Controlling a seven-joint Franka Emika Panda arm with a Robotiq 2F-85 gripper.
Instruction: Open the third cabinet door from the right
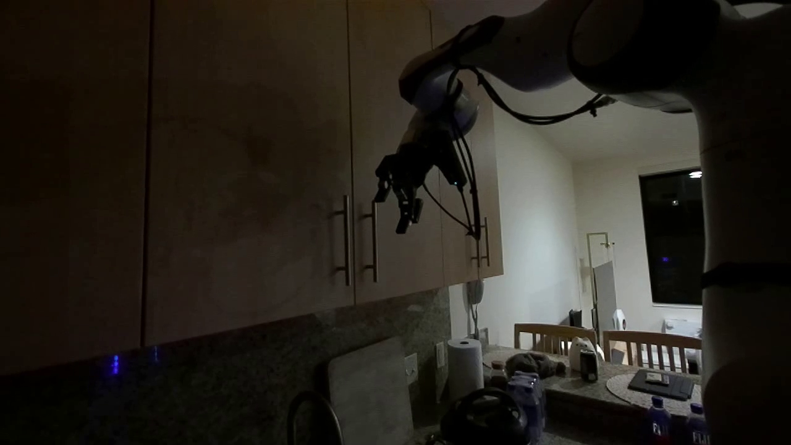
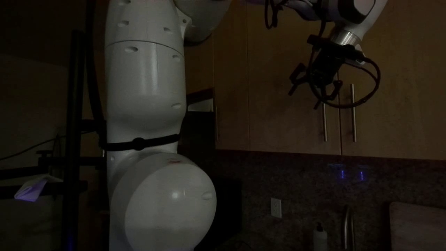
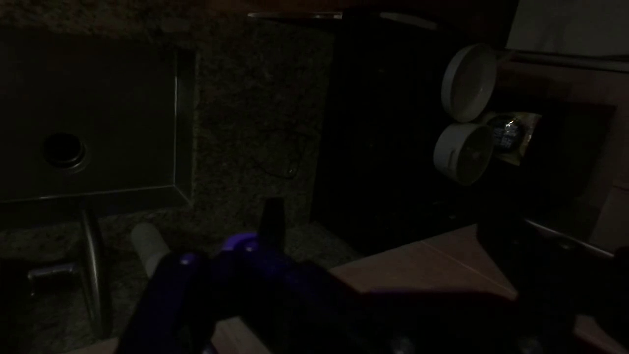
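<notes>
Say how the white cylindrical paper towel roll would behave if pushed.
The paper towel roll is probably light for its size, being paper. Upright and taller than wide, it may tip; its round side suggests rolling once down.

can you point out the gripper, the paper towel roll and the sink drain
Gripper (image 2: 304, 100), in an exterior view: midway between its fingertips.
Paper towel roll (image 1: 465, 371), in an exterior view: the middle of its pale side.
Sink drain (image 3: 64, 149), in the wrist view: its dark opening.

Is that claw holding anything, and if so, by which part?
Nothing is held: the claw is open, its fingers apart, and the slim bar handle of the narrow cabinet door is not gripped.
</notes>
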